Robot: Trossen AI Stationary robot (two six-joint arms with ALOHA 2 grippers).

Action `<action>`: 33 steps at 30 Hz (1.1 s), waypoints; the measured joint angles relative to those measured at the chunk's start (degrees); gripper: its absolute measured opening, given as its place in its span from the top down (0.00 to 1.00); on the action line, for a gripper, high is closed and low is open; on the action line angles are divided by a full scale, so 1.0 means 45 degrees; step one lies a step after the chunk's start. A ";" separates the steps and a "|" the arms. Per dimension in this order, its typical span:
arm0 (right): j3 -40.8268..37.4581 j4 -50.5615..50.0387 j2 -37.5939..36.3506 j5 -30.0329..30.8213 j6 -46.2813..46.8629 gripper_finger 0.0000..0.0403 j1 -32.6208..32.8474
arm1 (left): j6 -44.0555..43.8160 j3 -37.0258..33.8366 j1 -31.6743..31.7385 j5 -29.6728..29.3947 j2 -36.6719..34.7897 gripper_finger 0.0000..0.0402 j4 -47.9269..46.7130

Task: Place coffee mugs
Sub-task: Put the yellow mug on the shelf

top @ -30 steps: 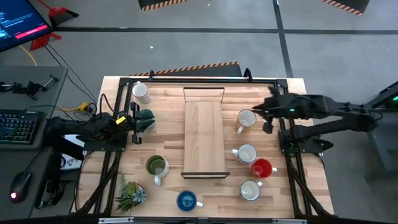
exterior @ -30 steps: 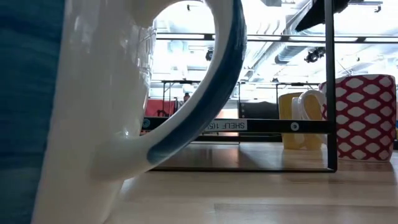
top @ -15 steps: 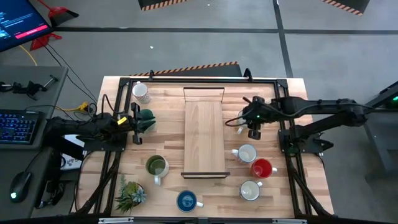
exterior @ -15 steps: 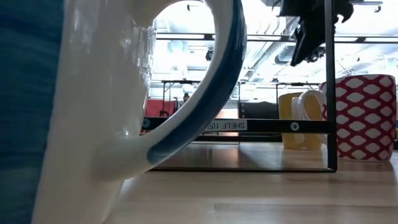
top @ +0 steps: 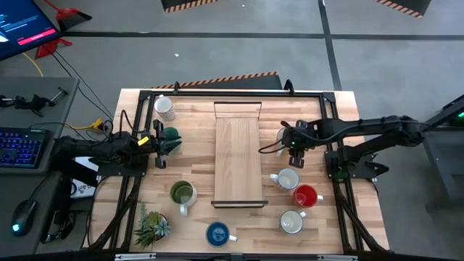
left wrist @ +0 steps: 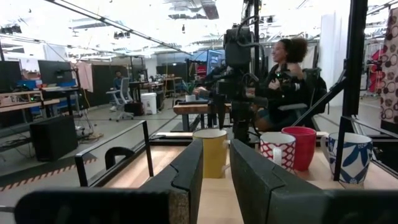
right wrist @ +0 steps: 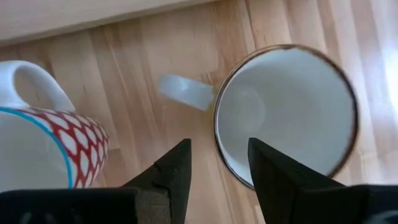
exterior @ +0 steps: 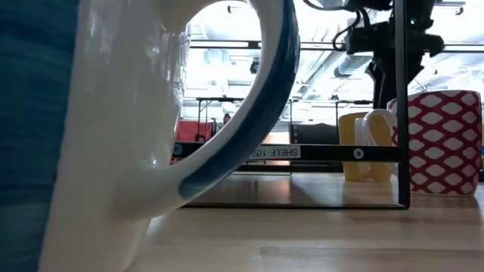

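Seen from above, a wooden counter [top: 239, 217] carries a raised wooden shelf [top: 238, 159] down its middle. The right gripper [top: 295, 138] hangs over a cream mug just right of the shelf, hiding it. Nearer along that side sit a white mug [top: 288, 178], a red mug [top: 306, 196] and another white mug [top: 291, 222]. Left of the shelf lie a white mug at the far corner [top: 164, 106], an olive-green mug [top: 182, 193], a blue mug [top: 217, 233] and a spiky potted plant [top: 151, 226]. The left gripper [top: 161, 143] is beside a teal-green mug [top: 172, 139]; it does not grasp it.

At counter level, the blue mug's handle [exterior: 227, 143] fills the foreground, with a red-patterned mug [exterior: 437, 142] far off.

The left wrist view shows its fingers [left wrist: 186, 177] slightly apart with nothing seen between them, a yellow mug [left wrist: 211, 151] beyond.

The right wrist view looks straight down: its fingers [right wrist: 177, 171] are released, parted above the rim of the cream mug [right wrist: 286, 112].
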 joint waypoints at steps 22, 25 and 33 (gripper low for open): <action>-0.2375 0.3699 -0.0013 0.0740 -0.0425 0.66 0.0000 | -0.0019 0.0005 0.0000 0.0000 -0.0005 0.83 0.0165; -0.2375 0.3672 -0.0012 0.0717 -0.0428 0.66 0.0000 | -0.0019 0.0005 0.0000 0.0000 -0.0005 0.83 0.0165; -0.2375 0.3540 -0.0012 0.0316 -0.0428 0.66 -0.0028 | -0.0024 0.0005 0.0000 0.0000 -0.0005 0.83 0.0157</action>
